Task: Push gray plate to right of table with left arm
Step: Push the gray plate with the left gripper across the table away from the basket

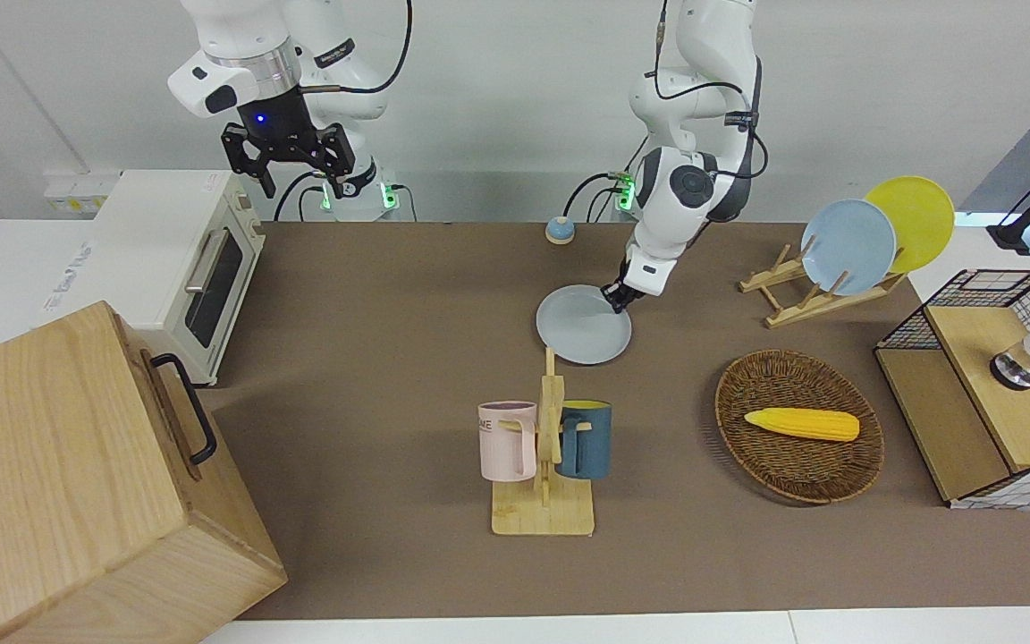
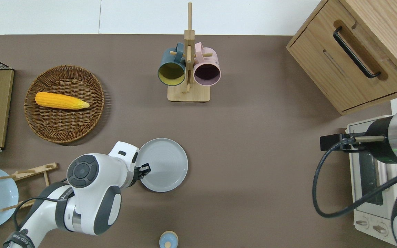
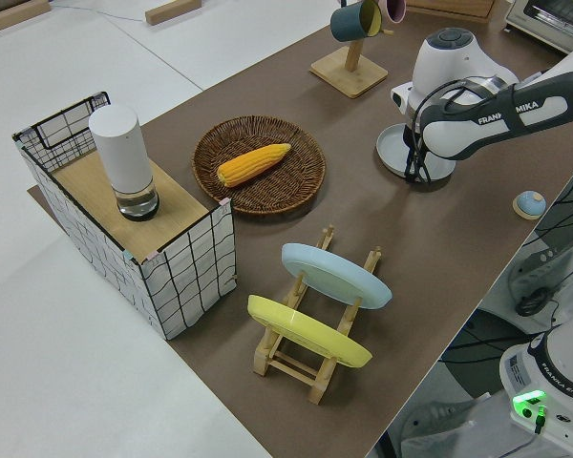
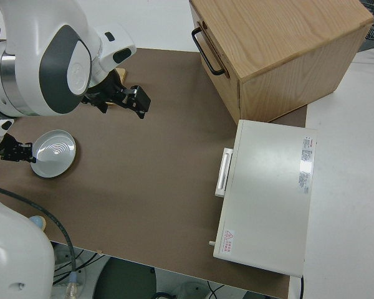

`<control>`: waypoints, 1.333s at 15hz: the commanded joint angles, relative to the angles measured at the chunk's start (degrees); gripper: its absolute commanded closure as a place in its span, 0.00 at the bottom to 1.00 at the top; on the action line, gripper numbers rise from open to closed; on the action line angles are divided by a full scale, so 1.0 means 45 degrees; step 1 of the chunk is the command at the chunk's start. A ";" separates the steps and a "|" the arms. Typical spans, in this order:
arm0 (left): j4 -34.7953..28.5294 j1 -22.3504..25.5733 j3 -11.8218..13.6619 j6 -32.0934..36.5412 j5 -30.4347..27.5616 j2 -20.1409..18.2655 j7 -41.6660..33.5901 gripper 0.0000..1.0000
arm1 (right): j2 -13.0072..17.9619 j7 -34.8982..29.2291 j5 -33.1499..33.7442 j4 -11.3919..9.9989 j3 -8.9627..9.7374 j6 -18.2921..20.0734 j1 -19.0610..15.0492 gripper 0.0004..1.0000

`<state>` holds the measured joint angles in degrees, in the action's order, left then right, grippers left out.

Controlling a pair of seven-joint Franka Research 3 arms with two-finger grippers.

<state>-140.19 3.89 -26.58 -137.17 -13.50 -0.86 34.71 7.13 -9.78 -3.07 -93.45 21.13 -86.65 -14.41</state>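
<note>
We see a matt brown table (image 2: 253, 144) under the gray plate (image 2: 165, 162), whose smooth face shows a soft sheen. The basket (image 2: 95, 113) is rough woven wicker, and the mug stand (image 2: 189, 93) and drawer cabinet (image 2: 326, 65) are pale bare wood. The left arm (image 2: 91, 196) has a glossy white plastic shell, while the toaster oven (image 1: 157, 241) looks smooth, white and painted.

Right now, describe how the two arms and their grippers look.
Both arms are glossy white with dark gray joint caps and black cables. The left arm carries FRANKA lettering and a small black left gripper. The right gripper is black, a blue light above it.
</note>
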 commanded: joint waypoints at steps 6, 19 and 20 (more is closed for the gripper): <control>-0.0233 -0.0570 -0.1124 -0.0844 -0.0767 0.0268 0.2304 1.00 | 0.0349 -0.0130 -0.0274 -0.0347 0.0186 -0.0003 -0.0314 0.00; 0.0352 -0.4143 -0.0013 -0.3539 -0.1395 0.2044 0.4686 1.00 | 0.0349 -0.0131 -0.0274 -0.0347 0.0186 -0.0003 -0.0314 0.00; 0.0431 -0.4358 0.0065 -0.3695 -0.1395 0.2181 0.4959 1.00 | 0.0349 -0.0130 -0.0274 -0.0347 0.0186 0.0016 -0.0314 0.00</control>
<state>-139.79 -10.98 -27.99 -150.35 -18.99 3.16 53.44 7.13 -9.78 -3.07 -93.45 21.13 -86.65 -14.41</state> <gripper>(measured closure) 0.965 0.004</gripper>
